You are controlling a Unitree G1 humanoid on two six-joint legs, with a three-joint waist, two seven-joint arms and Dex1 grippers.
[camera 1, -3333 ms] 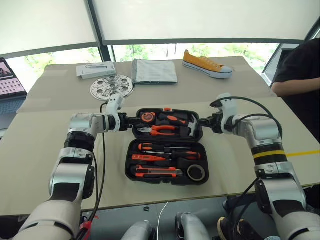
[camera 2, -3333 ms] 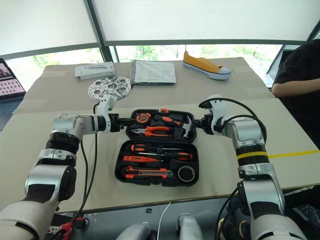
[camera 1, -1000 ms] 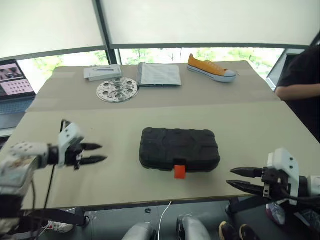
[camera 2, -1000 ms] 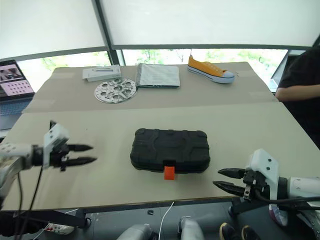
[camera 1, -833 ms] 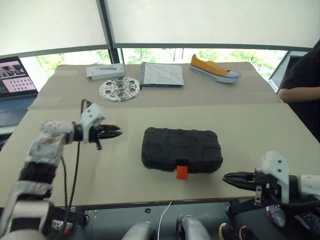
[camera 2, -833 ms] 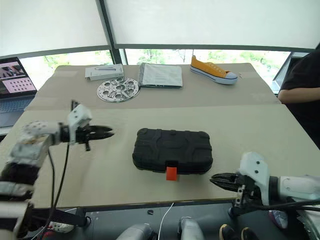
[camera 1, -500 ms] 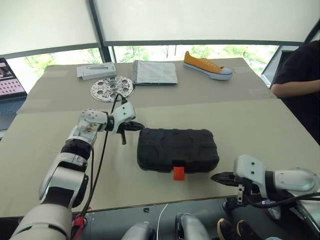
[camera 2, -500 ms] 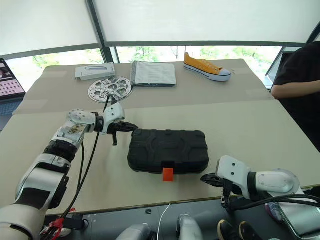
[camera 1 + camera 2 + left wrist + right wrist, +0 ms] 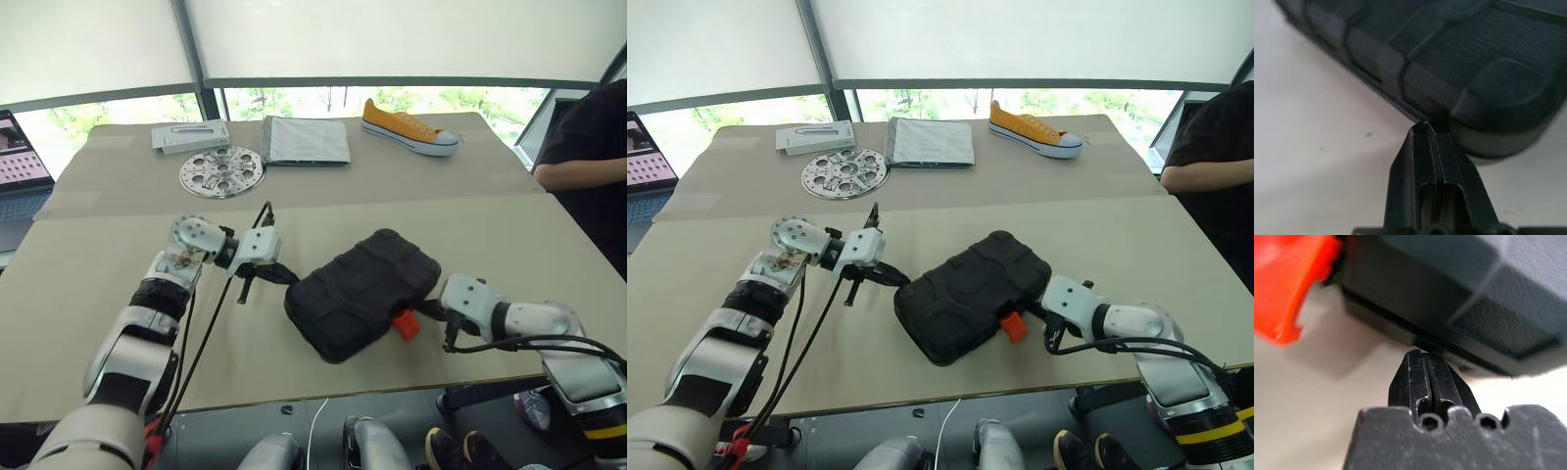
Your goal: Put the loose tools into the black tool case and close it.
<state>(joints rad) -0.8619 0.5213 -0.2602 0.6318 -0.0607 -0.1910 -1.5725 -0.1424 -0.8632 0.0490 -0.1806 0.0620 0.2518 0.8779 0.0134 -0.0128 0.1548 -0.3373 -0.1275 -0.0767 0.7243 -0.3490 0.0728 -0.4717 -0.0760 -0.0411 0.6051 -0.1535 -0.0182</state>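
Black tool case [image 9: 362, 292] is lying closed and skewed on the tan table [image 9: 490, 235]. Left gripper [image 9: 285, 277], fingers pressed together, is touching its left corner; right gripper [image 9: 433, 311], also pinched together, is meeting the edge beside the orange latch [image 9: 403, 324].

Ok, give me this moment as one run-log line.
black tool case: closed, lying askew on table | orange latch: facing right hand | left hand: shut, tip at case edge | right hand: shut, tip under case edge by latch
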